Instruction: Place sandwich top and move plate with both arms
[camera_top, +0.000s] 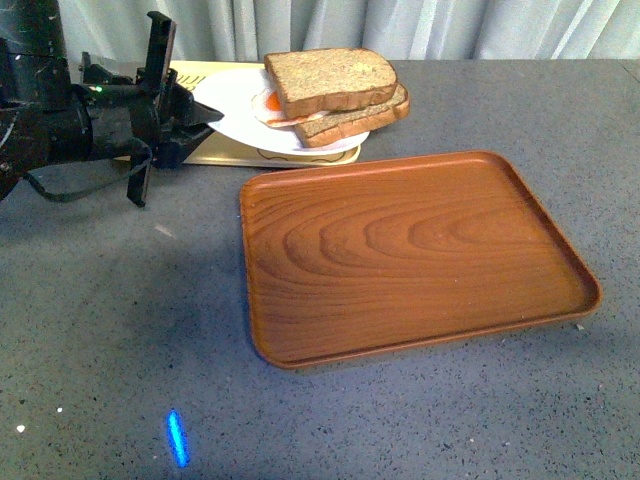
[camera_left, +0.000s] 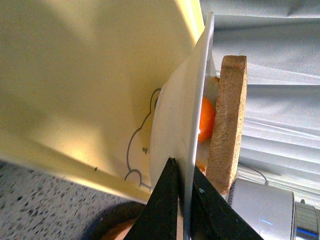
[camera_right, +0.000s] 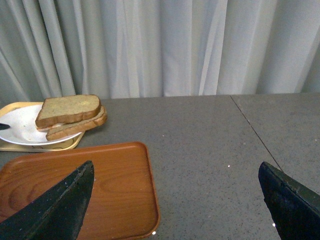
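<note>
A thick, speckled brown bread slice, the sandwich top, sits on a fried egg and a second slice on a round white plate. The left gripper pinches the plate's rim. The right gripper hangs wide open, well apart.

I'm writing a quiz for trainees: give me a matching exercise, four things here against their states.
1 round white plate
2 brown wood-grain tray
3 top slice of brown wholemeal bread
4 right end effector

a open, holding nothing
b over the fried egg
c rim clamped by left end effector
d flat on the grey table

Pairs: 1-c, 2-d, 3-b, 4-a
</note>
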